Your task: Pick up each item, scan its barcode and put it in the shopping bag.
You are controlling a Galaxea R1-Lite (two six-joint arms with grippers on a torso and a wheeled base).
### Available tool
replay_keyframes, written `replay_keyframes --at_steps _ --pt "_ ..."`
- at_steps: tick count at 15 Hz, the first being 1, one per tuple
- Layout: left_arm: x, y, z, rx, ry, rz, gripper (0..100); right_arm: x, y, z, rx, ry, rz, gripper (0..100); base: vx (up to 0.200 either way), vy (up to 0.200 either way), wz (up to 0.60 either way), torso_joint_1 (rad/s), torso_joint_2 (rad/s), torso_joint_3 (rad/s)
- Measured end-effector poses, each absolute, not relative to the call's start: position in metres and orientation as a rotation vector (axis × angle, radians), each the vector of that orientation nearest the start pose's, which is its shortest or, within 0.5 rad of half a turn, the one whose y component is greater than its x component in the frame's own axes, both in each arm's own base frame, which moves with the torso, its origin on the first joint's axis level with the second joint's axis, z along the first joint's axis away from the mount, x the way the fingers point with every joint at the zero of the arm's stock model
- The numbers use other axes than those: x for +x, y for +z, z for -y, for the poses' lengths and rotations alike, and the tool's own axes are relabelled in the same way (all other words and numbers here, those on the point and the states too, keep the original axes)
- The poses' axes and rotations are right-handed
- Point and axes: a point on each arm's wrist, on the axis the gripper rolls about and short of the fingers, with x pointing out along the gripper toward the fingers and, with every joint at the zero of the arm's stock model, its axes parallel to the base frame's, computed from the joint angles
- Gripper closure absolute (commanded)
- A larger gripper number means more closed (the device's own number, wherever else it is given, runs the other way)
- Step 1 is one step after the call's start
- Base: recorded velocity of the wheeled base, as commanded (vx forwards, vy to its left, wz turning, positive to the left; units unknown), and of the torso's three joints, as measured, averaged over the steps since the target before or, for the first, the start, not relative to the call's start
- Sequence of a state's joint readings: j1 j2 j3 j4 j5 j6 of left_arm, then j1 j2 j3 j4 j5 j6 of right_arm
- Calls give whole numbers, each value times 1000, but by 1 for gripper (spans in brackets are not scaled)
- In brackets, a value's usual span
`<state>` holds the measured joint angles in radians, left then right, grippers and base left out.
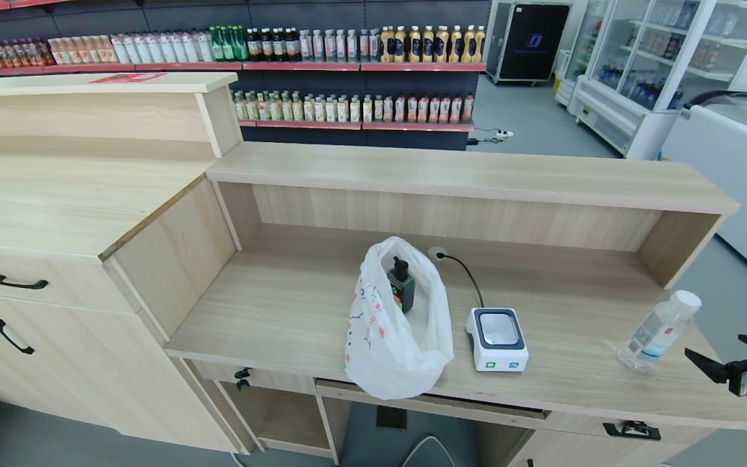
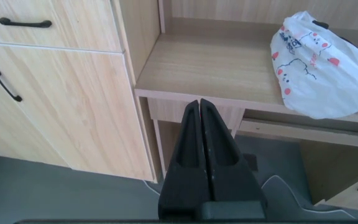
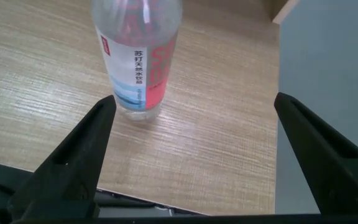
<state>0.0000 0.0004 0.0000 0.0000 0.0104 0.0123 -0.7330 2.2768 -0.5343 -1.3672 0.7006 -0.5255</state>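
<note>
One clear, white-capped plastic bottle (image 3: 138, 62) is looking light and slippery, likely wanting a mid-body hold from the right gripper (image 3: 194, 107), jaws gaping wide.

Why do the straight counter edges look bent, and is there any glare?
Head view: probably a wide lens, it bows the counter edges toward the corners; the scanner window shows a pale sheen. Right wrist view: highlights streak the bottle, with only a faint shadow beneath it.

We counted one white plastic shopping bag (image 1: 393, 344), one dark pump bottle (image 1: 401, 285), one clear plastic water bottle (image 1: 659, 331) and one white boxy barcode scanner (image 1: 497, 338) on one pale wooden desk (image 1: 270, 311).
</note>
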Motion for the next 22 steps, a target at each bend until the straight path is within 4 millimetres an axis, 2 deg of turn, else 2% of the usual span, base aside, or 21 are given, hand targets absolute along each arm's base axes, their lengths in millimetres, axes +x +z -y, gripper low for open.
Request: replay_keyframes --at_steps 8,19,22 --pt "-23 75 0 12 10 0 100 287 -5 197 -297 124 -251 0 0 0 0 0 0 0" --pt "-23 75 0 12 10 0 100 315 -12 191 -298 173 -220 0 0 0 0 0 0 0" --pt "-23 75 0 12 10 0 100 317 -16 188 -294 183 -226 0 0 0 0 0 0 0"
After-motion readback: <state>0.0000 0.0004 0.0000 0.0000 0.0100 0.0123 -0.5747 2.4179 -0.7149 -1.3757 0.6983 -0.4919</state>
